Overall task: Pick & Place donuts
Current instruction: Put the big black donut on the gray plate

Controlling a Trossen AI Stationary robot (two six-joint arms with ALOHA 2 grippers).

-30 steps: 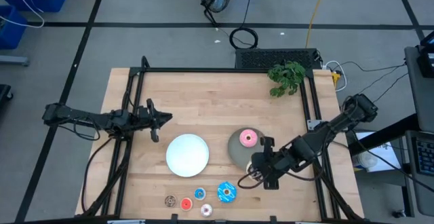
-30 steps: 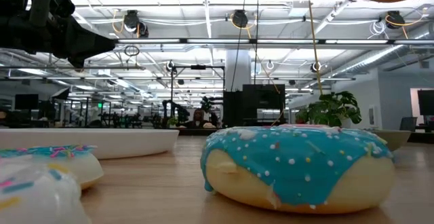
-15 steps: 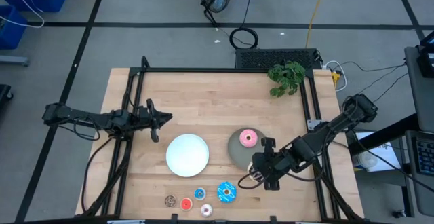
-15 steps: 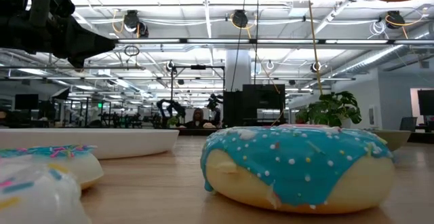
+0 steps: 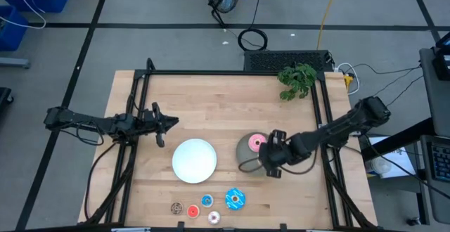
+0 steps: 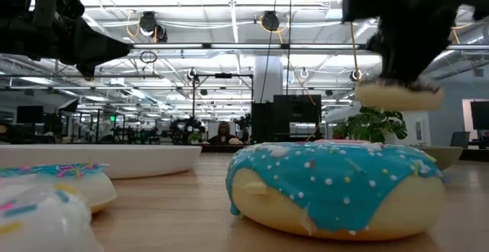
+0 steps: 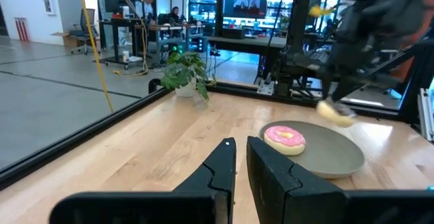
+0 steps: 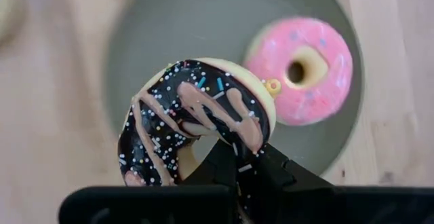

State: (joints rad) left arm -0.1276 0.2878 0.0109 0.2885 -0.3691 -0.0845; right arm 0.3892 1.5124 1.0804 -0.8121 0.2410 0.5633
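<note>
The dark brown-sprinkled donut point(image 8: 196, 119) is in my right gripper point(image 5: 271, 160), which is shut on it above the grey plate point(image 5: 243, 156). Its pale underside point(image 6: 397, 95) shows in the low view. The pink donut point(image 5: 257, 143) lies flat on the far part of that plate. The blue-sprinkled donut point(image 5: 235, 199) and several tiny donuts point(image 5: 193, 210) rest on the table near its near edge. My left gripper point(image 5: 169, 123) hovers shut at the table's left side, touching nothing. My right gripper pinches the dark brown-sprinkled donut by one side of its ring point(image 8: 247, 139), with one finger point(image 8: 220, 159) reaching toward the hole and the other on the outer rim. The fingers come from above. The donut is lifted clear over the grey plate, tilted, hanging below the fingers.
A white plate point(image 5: 195, 160) sits left of the grey one. A green plant point(image 5: 297, 79) lies at the far right corner. Black frame rails point(image 5: 140, 112) run along the table's left and right sides. Bare wood stretches across the far half.
My right gripper has carried the dark brown-sprinkled donut from near the blue-sprinkled donut toward the far edge and a little left, and it is now over the grey plate beside the pink donut. It has stayed shut on the donut.
</note>
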